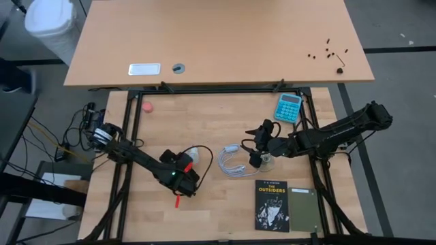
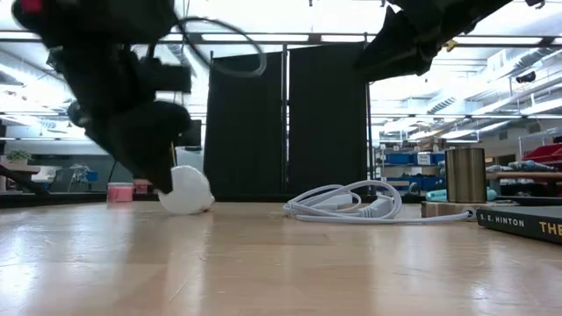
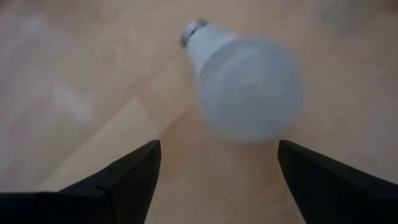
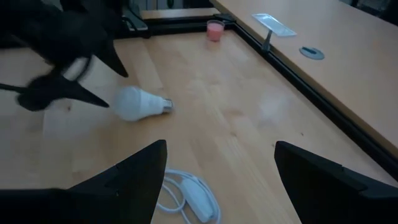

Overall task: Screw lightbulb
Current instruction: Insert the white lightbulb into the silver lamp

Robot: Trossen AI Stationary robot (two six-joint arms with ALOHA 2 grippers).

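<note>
The white lightbulb point(image 1: 195, 154) lies on its side on the wooden table, its metal screw base point(image 3: 193, 30) pointing away from my left gripper. My left gripper point(image 3: 217, 180) is open and slants down just short of the bulb's round end point(image 4: 127, 102), touching nothing. In the low view its fingertip point(image 2: 162, 178) hangs close beside the bulb point(image 2: 187, 191). My right gripper point(image 4: 217, 180) is open and hangs above the table right of centre, over the metal socket point(image 2: 465, 174). Nothing is between its fingers.
A coiled white cable point(image 1: 234, 162) lies between the bulb and the socket point(image 1: 266, 160). A blue calculator point(image 1: 288, 107) sits farther back, and a dark book point(image 1: 272, 204) lies near the front edge. A small pink object point(image 1: 146, 107) sits at the far left.
</note>
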